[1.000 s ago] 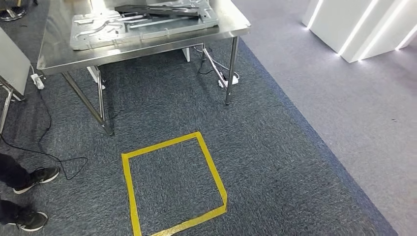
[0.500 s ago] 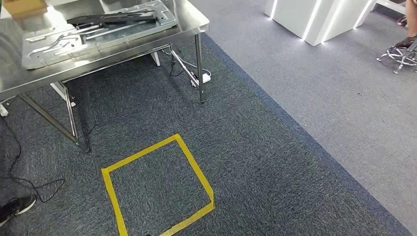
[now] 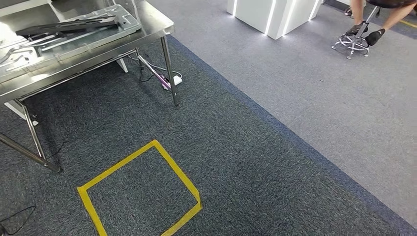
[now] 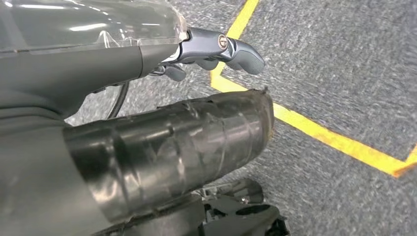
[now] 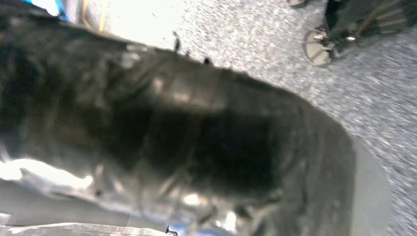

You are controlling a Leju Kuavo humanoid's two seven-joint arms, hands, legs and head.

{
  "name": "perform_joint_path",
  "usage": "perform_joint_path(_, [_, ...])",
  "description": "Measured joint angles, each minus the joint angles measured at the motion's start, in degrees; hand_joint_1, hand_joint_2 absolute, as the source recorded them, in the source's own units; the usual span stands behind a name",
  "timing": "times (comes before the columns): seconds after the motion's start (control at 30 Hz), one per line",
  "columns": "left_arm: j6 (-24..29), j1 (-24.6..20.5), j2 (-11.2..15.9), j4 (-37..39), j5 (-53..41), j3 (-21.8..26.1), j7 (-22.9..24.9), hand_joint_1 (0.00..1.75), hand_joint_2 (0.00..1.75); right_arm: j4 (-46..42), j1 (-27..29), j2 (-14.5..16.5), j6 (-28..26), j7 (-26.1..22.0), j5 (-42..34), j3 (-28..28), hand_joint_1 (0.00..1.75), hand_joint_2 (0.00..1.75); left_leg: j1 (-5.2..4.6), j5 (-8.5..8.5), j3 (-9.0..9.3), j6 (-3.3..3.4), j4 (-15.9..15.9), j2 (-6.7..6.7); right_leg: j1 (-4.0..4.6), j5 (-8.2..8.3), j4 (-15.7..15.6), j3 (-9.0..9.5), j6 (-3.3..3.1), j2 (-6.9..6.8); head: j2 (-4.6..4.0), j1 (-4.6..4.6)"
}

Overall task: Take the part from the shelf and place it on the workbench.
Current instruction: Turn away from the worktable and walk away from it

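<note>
At far left in the head view stands the steel table (image 3: 152,23), its legs down on the dark carpet (image 3: 236,147) – presumably the workbench where the part is to end up. On it lies a flat stamped metal panel (image 3: 74,37) with a darker bracket (image 3: 64,27) across it; whether either is the task's part I cannot tell, and no shelf is to be seen, so the part to be fetched is nowhere I can point to. Under the table a power strip (image 3: 172,80) and its cable lie on the carpet, tucked out of the walking path.

Nearer the middle, a square of yellow tape (image 3: 140,189) marks the carpet – most likely a standing spot set for the robot facing the table.

The left hand (image 4: 211,49) hangs low over that tape, its fingers (image 4: 243,51) open with nothing visibly held. The right wrist view is dark and blurred, so the right hand's fingers cannot be judged.

Further right the carpet gives way to paler floor (image 3: 319,108), with a white lit plinth (image 3: 268,14) and, at far right, a seated person's legs (image 3: 378,19) by a chair base (image 3: 351,44)
</note>
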Motion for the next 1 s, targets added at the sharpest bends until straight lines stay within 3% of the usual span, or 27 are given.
perform_joint_path(0.07, [-0.3, 0.1, 0.0, 0.0, -0.1, 0.0, 0.2, 0.0, 0.0, 0.1, 0.1, 0.1, -0.2, 0.9, -0.2, 0.0, 0.0, 0.0, 0.05, 0.78, 0.41, 0.72, -1.3, 2.39, -0.04, -2.75, 4.4, -2.35, 0.86, -2.39, 0.0, 0.07])
perform_joint_path(0.1, [-0.4, 0.2, 0.1, 0.0, -0.2, 0.0, 0.3, 0.0, 0.0, 0.2, 0.2, 0.2, -0.3, 1.2, -0.3, 0.0, 0.0, 0.0, 0.12, 1.12, 0.6, 1.05, -1.8, 3.72, -0.01, -4.88, 8.2, -4.18, 1.2, -4.09, 0.0, 0.11])
perform_joint_path(0.13, [-0.4, 0.4, 0.1, 0.0, -0.2, 0.0, 0.4, 0.0, 0.0, 0.3, 0.1, 0.2, -0.4, 1.5, -0.4, 0.0, 0.0, 0.0, 0.06, 1.09, 0.56, 1.07, -1.8, 4.64, -0.13, -6.56, 12.0, -5.94, 1.39, -4.94, 0.0, 0.12])
perform_joint_path(0.17, [-0.4, 0.5, 0.2, 0.0, -0.2, 0.0, 0.5, 0.0, 0.0, 0.4, 0.1, 0.3, -0.5, 1.8, -0.4, 0.0, 0.0, 0.0, 0.03, 1.01, 0.56, 1.04, -1.8, 5.52, -0.31, -7.3, 14.4, -7.04, 1.58, -5.36, 0.0, 0.13])
perform_joint_path(0.2, [-0.4, 0.6, 0.3, 0.0, -0.1, 0.1, 0.6, 0.0, 0.0, 0.4, 0.1, 0.3, -0.5, 2.1, -0.4, 0.0, 0.0, 0.0, 0.03, 0.91, 0.6, 0.98, -1.7, 6.36, -0.5, -6.96, 14.9, -7.13, 1.76, -5.66, 0.0, 0.12])
perform_joint_path(0.23, [-0.5, 0.6, 0.4, 0.0, 0.0, 0.1, 0.5, 0.0, 0.0, 0.4, 0.2, 0.3, -0.6, 2.3, -0.4, 0.0, 0.0, 0.0, 0.05, 0.78, 0.68, 0.87, -1.7, 7.07, -0.69, -5.62, 13.1, -6.05, 1.89, -5.98, 0.0, 0.13])
perform_joint_path(0.33, [-0.7, 0.5, 0.4, 0.0, 0.4, 0.2, -0.2, 0.0, 0.0, 0.5, 0.2, 0.3, -0.9, 2.5, -0.4, -0.1, 0.0, 0.0, -0.11, 0.04, 1.03, 0.0, -1.2, 8.7, -0.73, -0.98, 1.7, 0.21, 1.7, -8.91, 0.0, 0.1])
perform_joint_path(0.4, [-0.8, 0.4, 0.5, 0.0, 0.8, 0.4, -1.0, 0.0, 0.0, 0.5, 0.0, 0.4, -0.9, 2.5, -0.4, -0.1, 0.0, 0.0, -0.33, -0.45, 1.27, -0.74, -0.9, 9.58, -0.4, -0.58, -1.0, 1.54, 0.97, -9.72, 0.0, 0.02])
perform_joint_path(0.47, [-0.9, 0.2, 0.5, 0.0, 1.1, 0.5, -1.5, 0.0, 0.0, 0.5, 0.0, 0.4, -1.0, 2.5, -0.4, -0.2, 0.0, 0.0, -0.14, -0.77, 1.65, -1.35, -0.8, 10.11, -0.34, -0.48, -1.0, 1.47, 0.17, -8.52, 0.0, -0.01])
perform_joint_path(0.53, [-1.0, 0.0, 0.5, 0.0, 1.3, 0.6, -1.8, 0.0, 0.0, 0.5, -0.1, 0.4, -1.0, 2.4, -0.4, -0.2, 0.0, 0.0, 0.18, -2.47, 1.09, -1.9, 1.2, 8.05, -0.47, -0.24, -1.3, 1.55, -0.53, -7.43, 0.0, -0.03])
perform_joint_path(0.6, [-1.0, 0.1, 0.5, 0.0, 1.3, 0.8, -1.8, 0.0, 0.0, 0.5, -0.3, 0.4, -1.0, 2.4, -0.4, -0.2, 0.0, 0.0, 0.32, -6.21, -1.8, -2.13, 7.7, 5.14, -0.42, -0.09, -1.4, 1.54, -1.02, -6.27, 0.0, -0.07])
perform_joint_path(0.63, [-1.0, 0.2, 0.5, 0.0, 1.3, 1.0, -1.8, 0.0, 0.0, 0.5, -0.3, 0.4, -0.9, 2.3, -0.4, -0.2, 0.0, 0.0, 0.31, -7.97, -3.82, -2.1, 11.8, 4.54, -0.26, -0.07, -1.3, 1.5, -1.17, -5.59, 0.0, -0.08])
perform_joint_path(0.67, [-1.0, 0.2, 0.5, 0.0, 1.3, 1.1, -1.7, 0.0, 0.0, 0.5, -0.4, 0.4, -0.8, 2.2, -0.4, -0.2, 0.0, 0.0, 0.29, -8.87, -5.51, -1.99, 15.1, 4.3, -0.09, -0.06, -1.3, 1.48, -1.26, -4.8, 0.0, -0.08])
perform_joint_path(0.7, [-1.0, 0.3, 0.5, 0.0, 1.3, 1.2, -1.6, 0.0, 0.0, 0.5, -0.4, 0.4, -0.8, 2.1, -0.3, -0.3, 0.0, 0.0, 0.24, -8.6, -6.42, -1.77, 16.5, 4.17, 0.08, -0.07, -1.2, 1.49, -1.3, -3.95, 0.0, -0.08])
perform_joint_path(0.73, [-1.0, 0.4, 0.5, 0.0, 1.3, 1.3, -1.5, 0.0, 0.0, 0.5, -0.3, 0.4, -0.7, 2.0, -0.3, -0.3, 0.0, 0.0, 0.18, -7.12, -6.26, -1.46, 15.6, 3.99, 0.2, -0.08, -1.1, 1.52, -1.31, -3.09, 0.0, -0.09])
perform_joint_path(0.77, [-1.0, 0.4, 0.6, 0.0, 1.3, 1.3, -1.4, 0.0, 0.0, 0.5, -0.3, 0.4, -0.7, 2.0, -0.3, -0.3, 0.0, 0.0, 0.08, -4.83, -5.16, -1.06, 12.5, 3.56, 0.27, -0.1, -1.0, 1.57, -1.33, -2.26, 0.0, -0.08])
perform_joint_path(0.83, [-1.0, 0.4, 0.7, 0.0, 1.3, 1.4, -1.2, 0.0, 0.0, 0.5, -0.4, 0.4, -0.7, 1.9, -0.3, -0.3, 0.0, 0.0, -0.11, -0.81, -2.17, -0.31, 4.6, 1.12, 0.29, -0.09, -0.8, 1.51, -1.25, -0.81, 0.0, -0.07])
perform_joint_path(0.9, [-1.0, 0.3, 0.8, 0.0, 1.2, 1.5, -1.2, 0.0, 0.0, 0.5, -0.4, 0.4, -0.7, 1.8, -0.3, -0.3, 0.0, 0.0, -0.31, 0.47, -0.73, -0.03, 0.6, -0.54, 0.16, 0.04, -0.8, 1.19, -0.81, 0.38, 0.0, -0.06])
perform_joint_path(0.97, [-1.0, 0.1, 0.8, 0.0, 1.2, 1.5, -1.2, 0.0, 0.0, 0.5, -0.2, 0.4, -0.7, 1.7, -0.3, -0.4, 0.0, 0.0, -0.37, 0.68, -0.46, 0.17, 0.1, 0.26, 0.1, 0.32, -1.0, 0.92, -0.08, 1.49, 0.0, -0.06])
perform_joint_path(1.0, [-1.1, 0.0, 0.7, 0.0, 1.2, 1.5, -1.2, 0.0, 0.0, 0.6, -0.1, 0.4, -0.7, 1.7, -0.2, -0.5, 0.0, 0.0, -0.26, 0.98, -0.27, 0.43, -0.3, 0.91, 0.14, 0.19, -0.8, 0.79, 0.2, 1.22, 0.0, -0.06])
